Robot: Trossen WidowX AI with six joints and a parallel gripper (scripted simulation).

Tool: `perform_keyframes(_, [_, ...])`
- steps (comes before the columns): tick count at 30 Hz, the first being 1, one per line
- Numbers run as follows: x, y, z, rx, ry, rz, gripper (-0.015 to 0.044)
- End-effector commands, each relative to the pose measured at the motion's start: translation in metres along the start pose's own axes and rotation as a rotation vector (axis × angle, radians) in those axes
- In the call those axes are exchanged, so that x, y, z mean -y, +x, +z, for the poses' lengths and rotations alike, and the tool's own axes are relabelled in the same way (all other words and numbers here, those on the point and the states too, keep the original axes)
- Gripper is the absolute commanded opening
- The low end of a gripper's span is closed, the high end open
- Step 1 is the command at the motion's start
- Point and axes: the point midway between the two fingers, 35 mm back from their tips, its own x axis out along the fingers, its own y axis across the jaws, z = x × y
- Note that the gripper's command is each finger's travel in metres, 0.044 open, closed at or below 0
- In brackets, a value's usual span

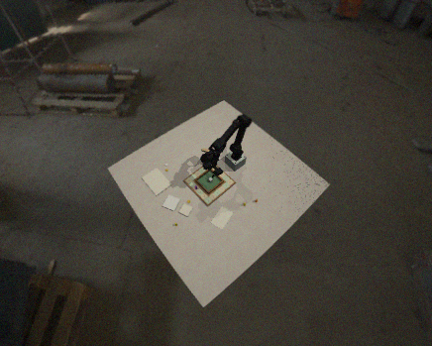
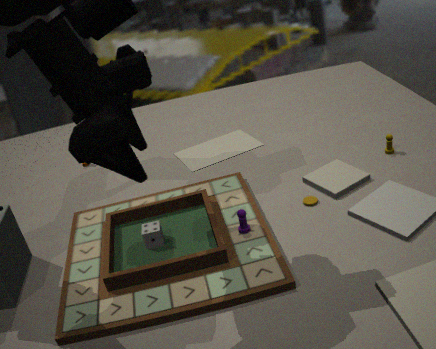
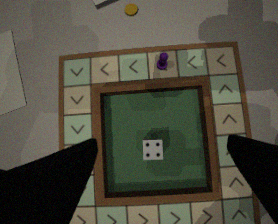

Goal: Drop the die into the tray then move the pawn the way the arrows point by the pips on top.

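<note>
The white die lies on the green floor of the dice tray, with four pips on top. The tray sits in the middle of the board. The purple pawn stands upright on a beige square. In the wrist view that is the top row, fourth square from the left, and the arrows beside it point left. My gripper is open and empty, above the tray and clear of the die and pawn.
A yellow coin and two thin blocks lie beyond the pawn's side. A yellow pawn stands farther out. A flat sheet and a larger panel lie off the board. The robot base is near the board.
</note>
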Motion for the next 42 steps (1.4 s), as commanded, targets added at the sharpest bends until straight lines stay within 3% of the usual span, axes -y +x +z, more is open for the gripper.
perform_keyframes(1, [0.0, 0.014, -0.003, -0.194, 0.007, 0.004, 0.044])
perform_keyframes(5, [0.0, 0.024, -0.004, -0.341, 0.008, 0.005, 0.044])
perform_keyframes(9, [0.0, 0.021, -0.002, -0.281, 0.001, 0.002, 0.044])
perform_keyframes(18, [0.012, 0.064, 0.068, -0.334, 0.344, -0.056, 0.0204])
perform_keyframes(23, [0.016, 0.092, 0.094, -0.356, 0.499, -0.087, 0.02])
perform_keyframes(42, [0.017, 0.111, 0.086, -0.357, 0.504, -0.088, 0.02])
